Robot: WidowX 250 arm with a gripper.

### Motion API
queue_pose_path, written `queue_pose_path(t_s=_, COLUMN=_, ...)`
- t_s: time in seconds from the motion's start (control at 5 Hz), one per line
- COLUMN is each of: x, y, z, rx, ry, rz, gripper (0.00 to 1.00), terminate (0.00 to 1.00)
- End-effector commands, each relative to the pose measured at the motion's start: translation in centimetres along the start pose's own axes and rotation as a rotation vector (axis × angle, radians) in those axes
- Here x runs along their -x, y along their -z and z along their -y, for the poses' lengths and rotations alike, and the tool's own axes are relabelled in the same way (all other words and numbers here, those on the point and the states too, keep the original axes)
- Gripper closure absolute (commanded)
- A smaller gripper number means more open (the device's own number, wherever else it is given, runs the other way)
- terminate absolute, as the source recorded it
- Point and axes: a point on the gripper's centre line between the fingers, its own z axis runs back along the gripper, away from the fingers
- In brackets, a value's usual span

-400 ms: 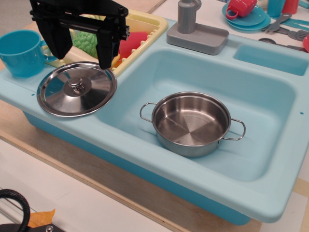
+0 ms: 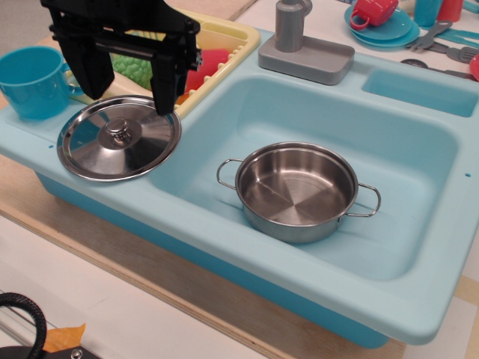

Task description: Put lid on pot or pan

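Observation:
The lid (image 2: 119,138) is a round shiny steel disc with a small knob at its centre. It lies flat on the left ledge of the light-blue toy sink (image 2: 224,247), overhanging the basin edge. The pot (image 2: 297,191) is a shallow shiny steel pot with two wire loop handles. It stands empty in the sink basin, to the right of the lid. My black gripper (image 2: 127,93) hangs open just above the lid's far side, its two fingers spread to either side of the knob and holding nothing.
A blue plastic cup (image 2: 31,81) stands on the ledge left of the lid. A yellow dish rack (image 2: 221,37) with green and red toy items sits behind the gripper. A grey faucet (image 2: 303,45) stands at the back. Dishes and cutlery (image 2: 389,26) lie at the top right.
The gripper has moved down a little toward the lid. The lid and pot have not moved.

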Motion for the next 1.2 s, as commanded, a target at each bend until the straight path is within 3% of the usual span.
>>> queue_pose_path(t_s=0.0, x=-0.2, y=1.5, z=-1.8, rx=0.026, ry=-0.042, rz=-0.015, gripper=0.0, terminate=0.0)
queue_pose_path(t_s=0.8, x=0.1, y=4.3, z=-3.0, rx=0.056, ry=-0.062, rz=-0.067, gripper=0.0, terminate=0.0)
queue_pose_path(t_s=1.0, x=0.0, y=4.4, z=-2.9, rx=0.059, ry=-0.059, rz=-0.071, gripper=1.0, terminate=0.0)
